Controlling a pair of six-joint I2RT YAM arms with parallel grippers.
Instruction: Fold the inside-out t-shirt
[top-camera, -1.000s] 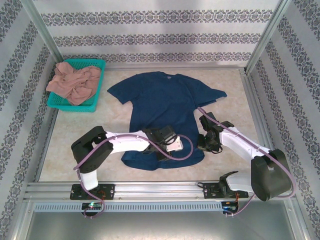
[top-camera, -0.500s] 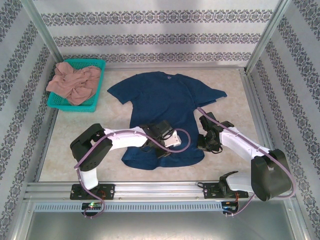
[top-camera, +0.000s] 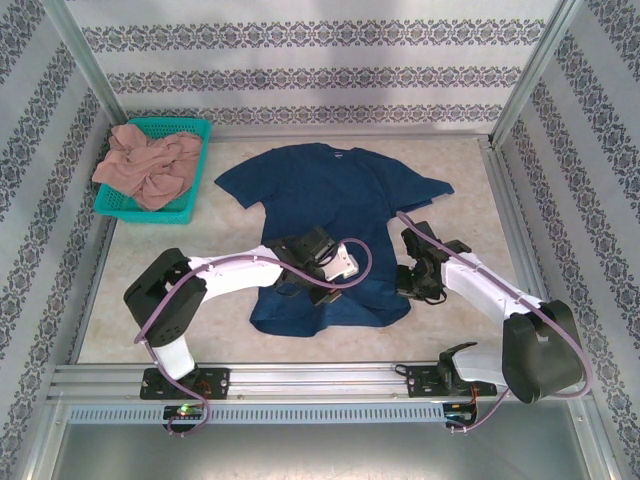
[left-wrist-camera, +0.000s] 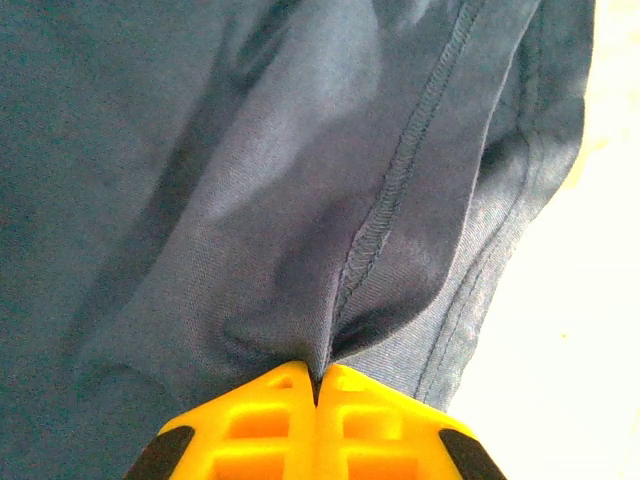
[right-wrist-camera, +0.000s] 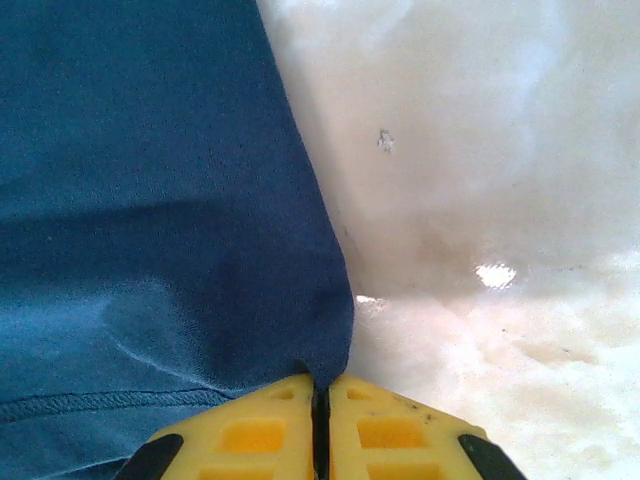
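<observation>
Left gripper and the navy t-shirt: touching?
Touching. In the left wrist view, the left gripper is shut on a pinched ridge of the t-shirt, and the fabric puckers out from between its yellow fingertips.

At the far left corner of your pale, marbled surface sits a teal plastic basket. A crumpled pinkish-tan garment is heaped in it, spilling over the left rim. Patterned wallpaper lines the walls, and a metal rail runs along the near edge.

Bright diffuse light, small table glare
</observation>
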